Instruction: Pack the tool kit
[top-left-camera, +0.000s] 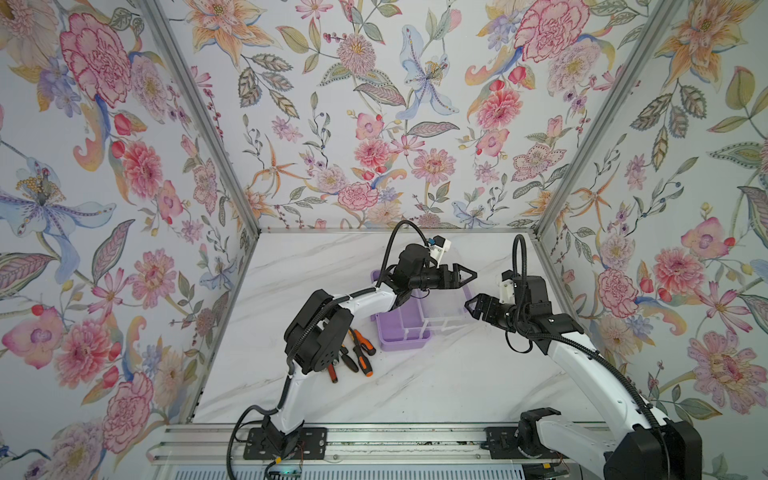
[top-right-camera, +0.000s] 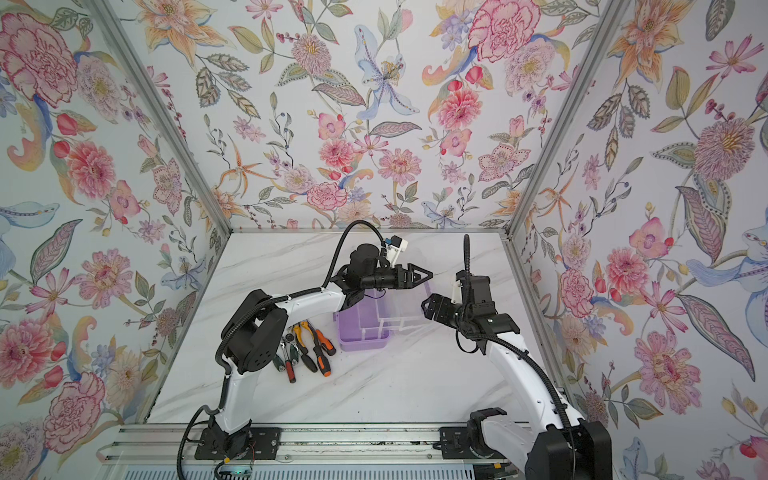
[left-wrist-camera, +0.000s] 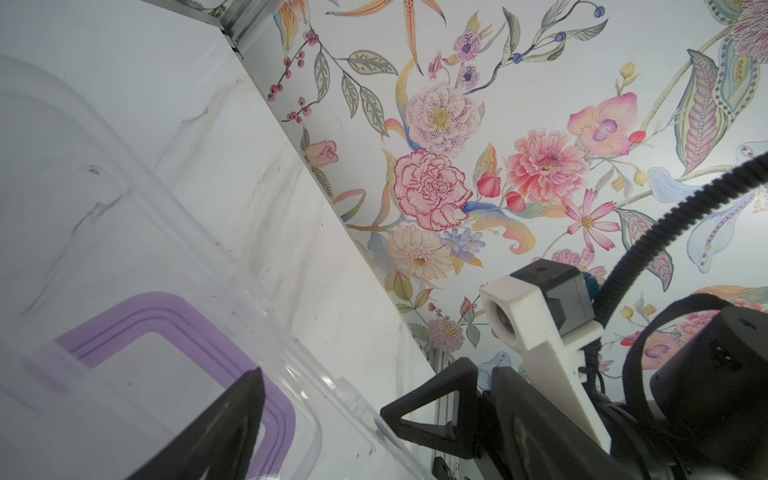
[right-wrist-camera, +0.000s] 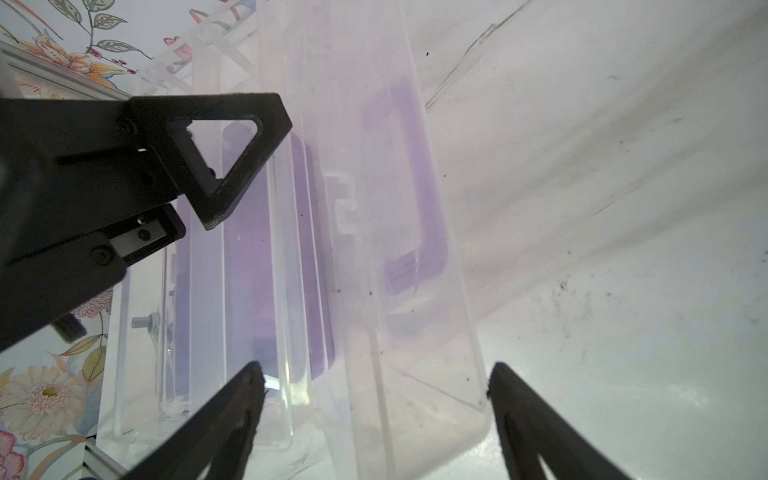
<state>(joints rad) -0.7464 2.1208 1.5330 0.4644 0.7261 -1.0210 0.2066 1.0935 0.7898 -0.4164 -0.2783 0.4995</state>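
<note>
The tool kit's lilac box (top-left-camera: 399, 328) (top-right-camera: 361, 332) stands open mid-table, its clear lid (top-left-camera: 444, 303) (right-wrist-camera: 415, 353) swung out to the right. The purple handle (left-wrist-camera: 174, 320) (right-wrist-camera: 415, 187) shows through the lid. Yellow-handled pliers (top-right-camera: 300, 332) and orange-black screwdrivers (top-left-camera: 361, 357) (top-right-camera: 322, 357) lie on the table left of the box, partly hidden by my left arm. My left gripper (top-left-camera: 471, 274) (left-wrist-camera: 320, 399) hovers open over the lid's far edge. My right gripper (top-left-camera: 468, 306) (right-wrist-camera: 376, 374) is open, its fingers straddling the lid's near corner with gaps on both sides.
The marble table (top-left-camera: 415, 386) is closed in by floral walls on three sides, with aluminium posts at the back corners. A metal rail (top-left-camera: 374, 440) carrying both arm bases runs along the front edge. The two grippers are close together over the lid.
</note>
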